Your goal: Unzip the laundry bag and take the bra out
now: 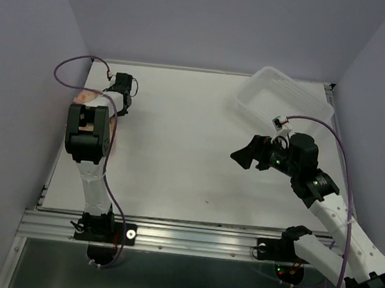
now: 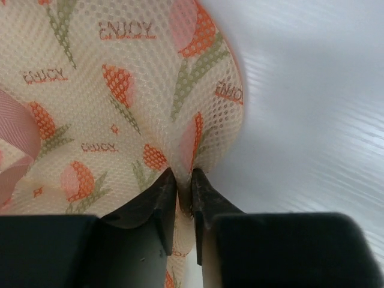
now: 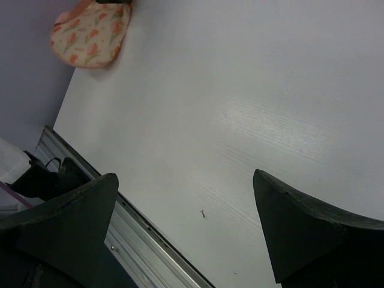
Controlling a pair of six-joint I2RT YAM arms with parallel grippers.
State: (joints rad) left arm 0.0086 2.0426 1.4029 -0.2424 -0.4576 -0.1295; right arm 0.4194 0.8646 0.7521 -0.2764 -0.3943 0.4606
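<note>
The laundry bag [image 2: 120,90] is cream mesh with an orange-red and green tulip print and a pink loop [image 2: 15,138] at its left. It lies at the table's far left [image 1: 86,96], mostly hidden under my left arm, and shows small in the right wrist view [image 3: 90,33]. My left gripper [image 2: 184,180] is shut, pinching a fold of the bag's fabric at its edge; in the top view it sits at the bag's right side [image 1: 122,110]. My right gripper [image 3: 185,177] is open and empty, held above the table at the right [image 1: 247,154]. The bra is hidden.
A clear rectangular plastic tub [image 1: 281,98] stands tilted at the back right, just behind my right arm. The aluminium rail [image 1: 189,237] runs along the table's near edge. Purple walls close in on the left, back and right.
</note>
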